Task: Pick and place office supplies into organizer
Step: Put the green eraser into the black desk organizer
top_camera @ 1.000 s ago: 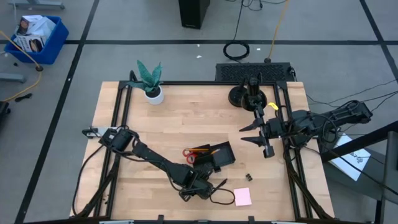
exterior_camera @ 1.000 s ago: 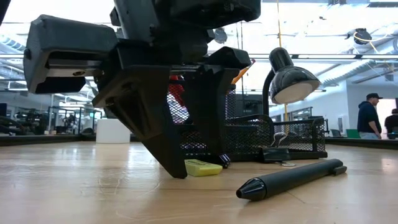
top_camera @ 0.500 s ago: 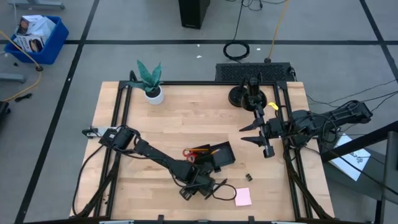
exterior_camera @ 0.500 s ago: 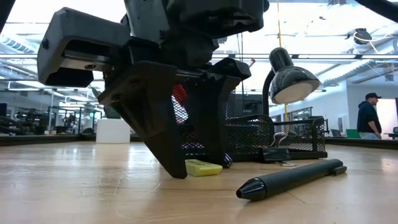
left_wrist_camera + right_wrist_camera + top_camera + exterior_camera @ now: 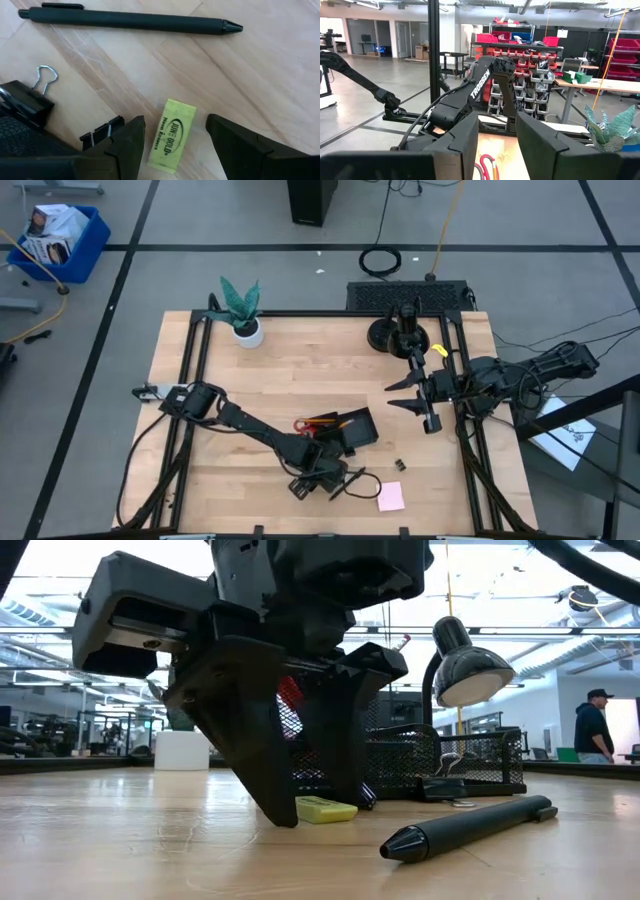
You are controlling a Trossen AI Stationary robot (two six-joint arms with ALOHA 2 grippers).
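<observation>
Left gripper (image 5: 175, 145) at desk (image 5: 300, 370) level, fingers wide astride the yellow-green eraser (image 5: 171, 135), beside the organizer (image 5: 345, 432). Recommend closing squarely across its narrow sides, clear of the clips (image 5: 102, 131). Counted nearby: one eraser, one pen (image 5: 130, 20), two clips. Right gripper (image 5: 405, 395) waits aloft, fingers parted, empty

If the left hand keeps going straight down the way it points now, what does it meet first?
Most likely the yellow-green eraser, lying on the table between the open left hand's fingers. The black pen lies farther ahead, off that line.
</observation>
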